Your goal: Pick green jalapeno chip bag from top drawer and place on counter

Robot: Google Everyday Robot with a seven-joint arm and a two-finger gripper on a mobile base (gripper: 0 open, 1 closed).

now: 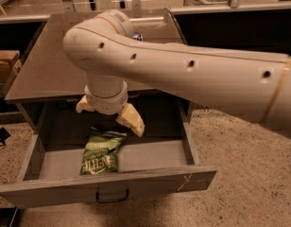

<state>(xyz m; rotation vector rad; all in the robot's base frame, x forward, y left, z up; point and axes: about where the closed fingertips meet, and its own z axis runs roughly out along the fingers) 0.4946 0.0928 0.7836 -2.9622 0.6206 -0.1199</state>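
Your gripper [107,113] hangs over the open top drawer [150,181], its two cream fingers [132,120] spread wide and holding nothing. The green jalapeno chip bag [100,152] lies flat on the drawer floor, left of centre and toward the near side, with its lower edge close to the front panel and its paler upper part pointing to the far side. The gripper sits just beyond the bag's far end. Its right finger is tilted down toward the bag's upper right corner, and its left finger shows near the bag's upper left corner. Whether that right finger touches the bag you cannot tell from this view. The drawer is pulled well out toward you, and its dark pull handle [112,196] is at the middle of the plain grey front. Above and behind it the counter [46,65] spreads flat and glossy, a grey-brown top much wider than the bag. The robot's thick white arm [197,74] reaches in from the right across the counter's near edge and bends down at the wrist. A brown box [4,63] stands to the far left of the table, and speckled floor [244,174] lies to the right of the drawer.
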